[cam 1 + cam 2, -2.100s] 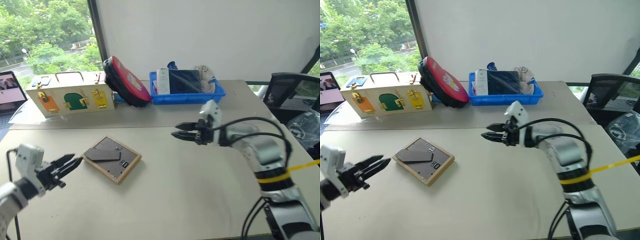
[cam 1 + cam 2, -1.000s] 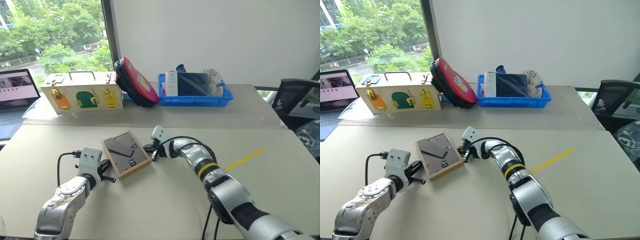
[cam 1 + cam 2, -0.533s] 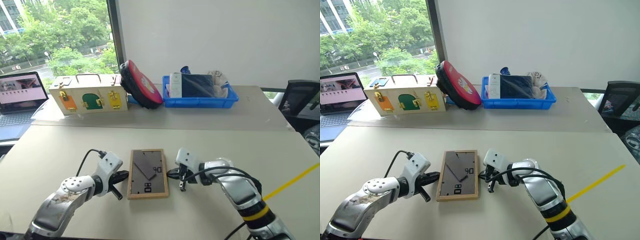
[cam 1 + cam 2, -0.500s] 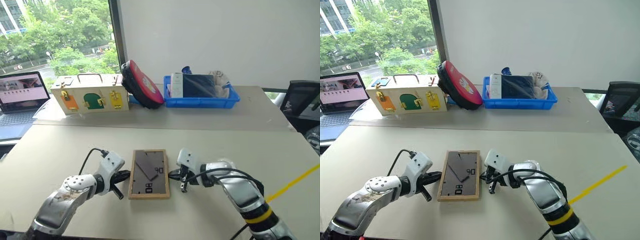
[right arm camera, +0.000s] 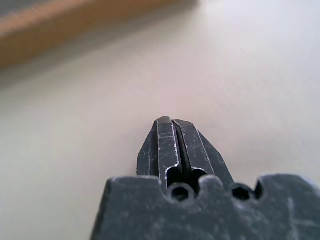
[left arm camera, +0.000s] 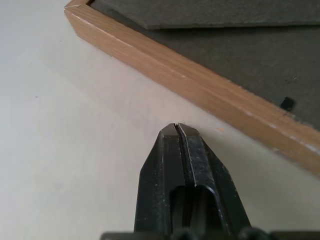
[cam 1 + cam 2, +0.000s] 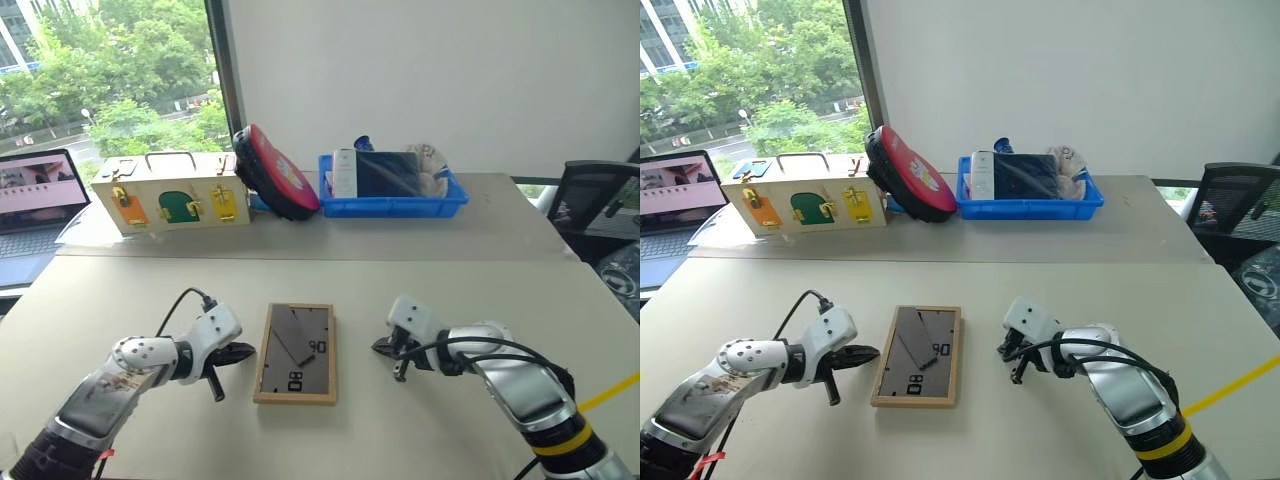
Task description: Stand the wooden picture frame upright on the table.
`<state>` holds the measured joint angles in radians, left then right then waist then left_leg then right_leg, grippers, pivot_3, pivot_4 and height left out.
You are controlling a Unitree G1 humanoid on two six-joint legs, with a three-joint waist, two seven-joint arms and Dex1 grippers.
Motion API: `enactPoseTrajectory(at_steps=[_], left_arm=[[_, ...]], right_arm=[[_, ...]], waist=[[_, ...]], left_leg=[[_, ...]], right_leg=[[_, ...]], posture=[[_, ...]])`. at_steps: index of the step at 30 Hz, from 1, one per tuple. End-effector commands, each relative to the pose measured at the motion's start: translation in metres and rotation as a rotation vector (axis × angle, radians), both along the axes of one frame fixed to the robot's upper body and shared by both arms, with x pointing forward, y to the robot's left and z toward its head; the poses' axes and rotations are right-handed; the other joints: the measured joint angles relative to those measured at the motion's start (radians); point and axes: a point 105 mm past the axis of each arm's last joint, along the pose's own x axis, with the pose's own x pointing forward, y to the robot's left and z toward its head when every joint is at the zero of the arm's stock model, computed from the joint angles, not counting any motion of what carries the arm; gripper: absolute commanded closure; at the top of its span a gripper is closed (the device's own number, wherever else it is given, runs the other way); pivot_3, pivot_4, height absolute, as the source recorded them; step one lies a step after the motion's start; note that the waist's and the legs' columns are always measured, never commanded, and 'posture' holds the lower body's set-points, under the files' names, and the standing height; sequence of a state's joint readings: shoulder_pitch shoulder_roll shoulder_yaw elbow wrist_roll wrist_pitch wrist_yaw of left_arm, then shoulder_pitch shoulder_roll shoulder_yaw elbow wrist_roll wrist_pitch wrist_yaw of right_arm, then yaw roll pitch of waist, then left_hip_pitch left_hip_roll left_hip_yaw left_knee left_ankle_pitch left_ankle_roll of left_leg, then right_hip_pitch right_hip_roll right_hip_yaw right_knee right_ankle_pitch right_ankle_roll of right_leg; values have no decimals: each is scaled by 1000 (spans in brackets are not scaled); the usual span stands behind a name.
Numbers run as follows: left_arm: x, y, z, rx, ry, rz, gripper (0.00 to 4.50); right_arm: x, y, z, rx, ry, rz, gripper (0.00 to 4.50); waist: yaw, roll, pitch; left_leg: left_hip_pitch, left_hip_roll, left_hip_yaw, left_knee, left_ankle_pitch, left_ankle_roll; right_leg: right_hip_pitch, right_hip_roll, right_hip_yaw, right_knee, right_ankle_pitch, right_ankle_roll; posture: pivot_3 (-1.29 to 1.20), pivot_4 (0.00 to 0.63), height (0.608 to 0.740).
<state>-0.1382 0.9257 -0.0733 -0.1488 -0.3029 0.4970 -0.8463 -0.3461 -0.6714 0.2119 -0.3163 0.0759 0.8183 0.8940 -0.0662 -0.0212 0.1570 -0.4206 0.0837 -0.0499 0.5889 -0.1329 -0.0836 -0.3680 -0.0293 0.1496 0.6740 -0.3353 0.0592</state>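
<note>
Frame point(image 7: 295, 353), wooden picture one, single, lying flat back-up on table point(image 7: 420, 290), mid-front, between my two grippers. My left gripper point(image 7: 247, 351) sitting just beside its left long edge, fingers pressed together, gripping nothing. My right gripper point(image 7: 381, 346) sitting apart from right edge, fingers likewise pressed together, empty. Bare tabletop lying open all round frame. Far edge carrying one cream box point(image 7: 172, 193), one red disc point(image 7: 275, 170), one blue tray point(image 7: 392, 198).

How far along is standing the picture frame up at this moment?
Not done yet: the picture frame lies flat, back side up, on the table. In hand: nothing; the left gripper and right gripper flank it, both shut. Left: gripping it and standing it upright.
</note>
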Motion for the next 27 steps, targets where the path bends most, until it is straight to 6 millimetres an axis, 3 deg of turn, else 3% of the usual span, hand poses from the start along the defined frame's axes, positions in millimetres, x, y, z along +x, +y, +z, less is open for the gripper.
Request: enactPoseTrajectory(at_steps=[1, 4, 7, 11, 14, 17, 22, 27], left_arm=[[-11, 55, -16, -26, 126, 153, 4500], [-17, 38, 4, -273, 188, 107, 4500], [-20, 25, 24, -532, 263, 107, 4500], [-34, 11, 30, -634, 402, 66, 4500], [-39, 3, 37, -688, 456, 52, 4500], [-41, 0, 37, -660, 440, 31, 3849], [-47, -14, 20, -642, 544, 37, 2111], [-47, -39, 23, -698, 623, -3, 427]], right_arm=[[6, -11, 29, 129, -26, 6, 4419], [4, -8, 45, 270, 35, 37, 4419], [-4, -1, 50, 305, 96, 107, 4419], [-14, 26, 67, 416, 138, 210, 4419], [-20, 36, 68, 424, 155, 240, 4419], [-19, 42, 59, 386, 152, 239, 4500], [-20, 46, 41, 317, 162, 262, 4500], [-19, 47, 24, 257, 158, 293, 4500]], waist=[[-23, 0, 0], [-39, 0, 1], [-34, -1, 6], [-19, -6, 9], [-6, -6, 9], [0, -7, 9], [-1, -7, 9], [8, -7, 10]], left_leg=[[1, 1, 0, 0, 0, 0], [0, 1, 0, -1, -1, 2], [-6, 1, -1, 0, -2, 2], [-21, 0, -3, 3, -2, 3], [-22, 0, -4, 3, -2, 3], [-22, 0, -4, 3, -2, 3], [-22, 0, -4, 3, -1, 2], [-22, 0, -4, 3, -1, 2]], right_leg=[[-1, 1, 1, 1, 0, -1], [-2, 2, 2, 4, -1, -2], [-5, 3, 2, 4, -2, -2], [-18, 2, 0, 6, 1, -6], [-20, 2, -1, 7, 2, -6], [-20, 2, -1, 7, 2, -6], [-20, 2, -1, 7, 2, -6], [-20, 2, -1, 7, 2, -6]], posture=[[0, 150, 735], [0, 150, 735], [0, 150, 735], [0, 150, 735], [0, 150, 735], [0, 150, 735], [0, 150, 735], [0, 150, 735]])
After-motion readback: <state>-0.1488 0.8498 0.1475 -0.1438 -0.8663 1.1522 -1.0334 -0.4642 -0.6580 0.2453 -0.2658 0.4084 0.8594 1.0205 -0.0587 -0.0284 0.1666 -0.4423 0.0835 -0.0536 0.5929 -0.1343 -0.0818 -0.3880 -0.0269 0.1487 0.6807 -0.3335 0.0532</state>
